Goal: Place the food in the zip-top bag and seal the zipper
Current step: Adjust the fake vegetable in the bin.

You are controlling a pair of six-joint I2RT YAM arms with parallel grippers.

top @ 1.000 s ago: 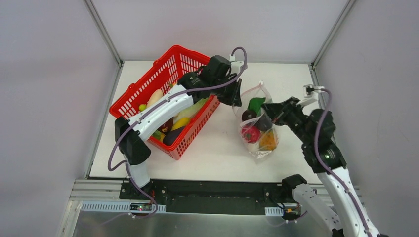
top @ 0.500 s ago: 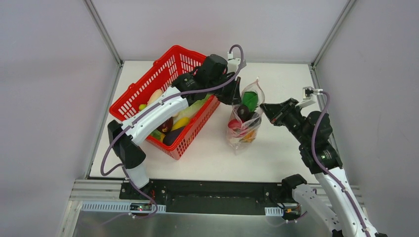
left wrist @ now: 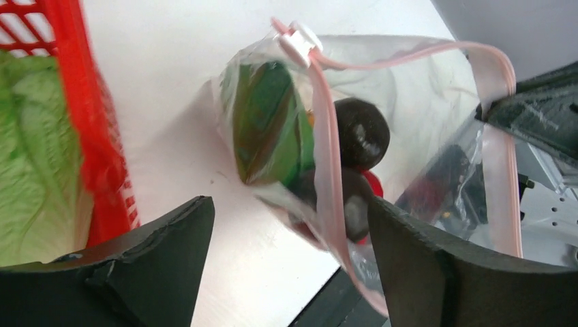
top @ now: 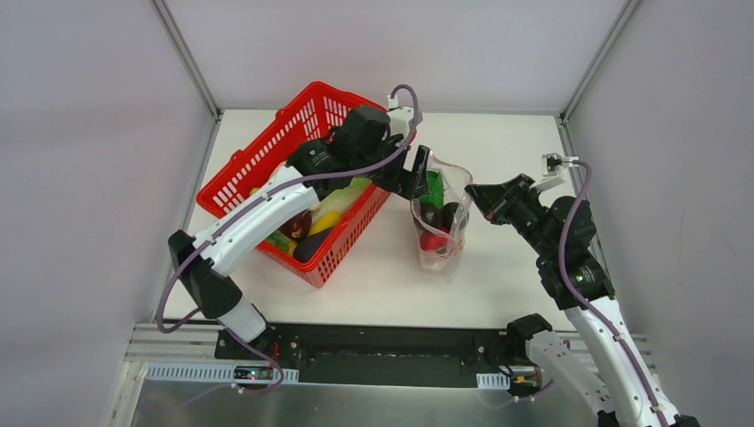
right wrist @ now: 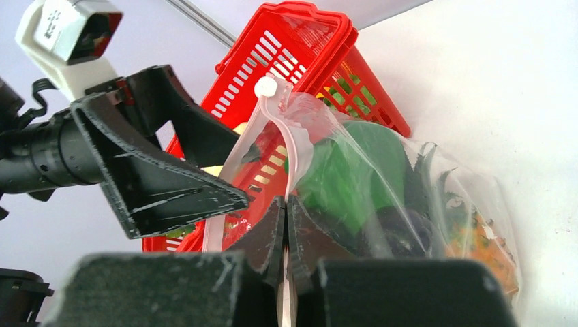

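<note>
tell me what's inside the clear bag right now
Through the wall of the clear bag you can see a green leafy piece, two dark, rounded pieces, a red fruit and, low down, an orange piece. Anything beneath these, at the bottom, is covered.

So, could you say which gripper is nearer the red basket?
Left: the left gripper is open beside the red basket's rim; the right gripper pinches the zip-top bag's zipper, farther away.

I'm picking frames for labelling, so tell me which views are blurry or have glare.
Left wrist: motion-smeared, the green piece and red basket streak. Right wrist: mostly crisp, though glare streaks the zip-top bag. Top external: sharp, evenly lit.
</note>
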